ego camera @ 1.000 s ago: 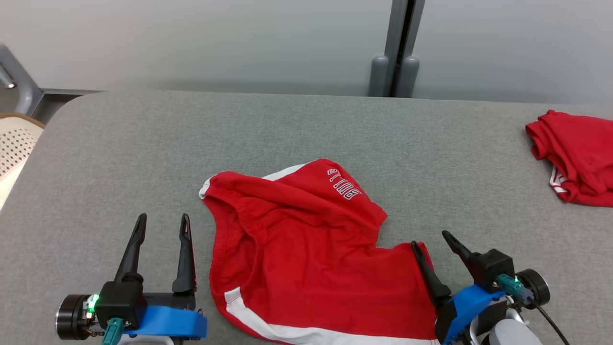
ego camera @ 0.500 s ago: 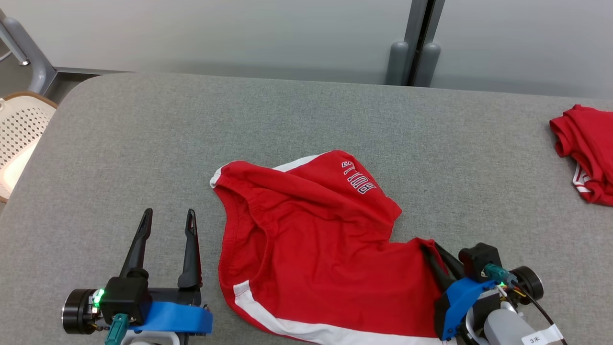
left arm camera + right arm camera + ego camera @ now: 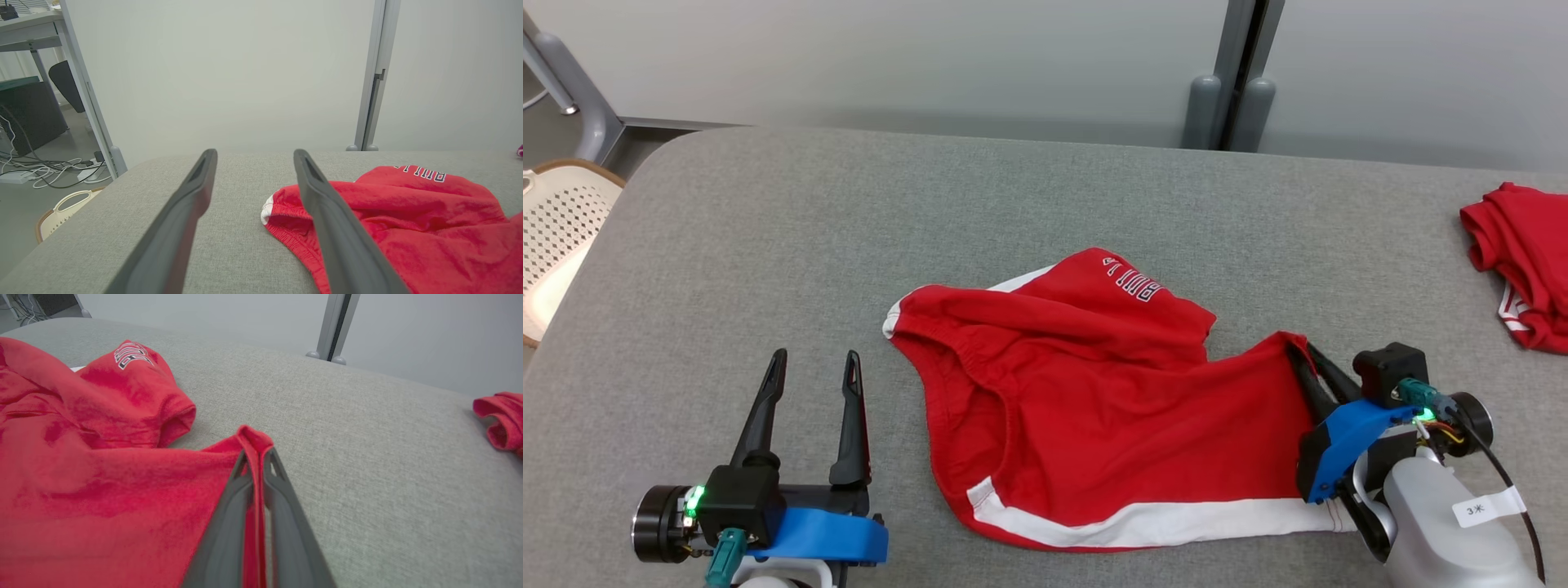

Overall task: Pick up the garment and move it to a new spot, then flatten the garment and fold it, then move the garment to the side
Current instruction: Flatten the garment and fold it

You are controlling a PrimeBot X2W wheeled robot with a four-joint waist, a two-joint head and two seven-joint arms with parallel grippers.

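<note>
The garment is a pair of red shorts with white side stripes and white lettering, lying crumpled on the grey table. My right gripper is shut on the edge of its right leg, and the pinched red fabric runs between the two fingers in the right wrist view. My left gripper stands open to the left of the waistband, apart from the cloth. In the left wrist view its two fingers frame bare table, with the garment to their right.
Another red garment lies bunched at the table's right edge, also seen as a red bundle in the right wrist view. A pale perforated chair sits off the table's left side. A grey post stands behind the table.
My right gripper closed on the shorts' right leg edge and pulled it away across the table and to the right, stretching the cloth. The left gripper stayed put. The camera shifted slightly.
</note>
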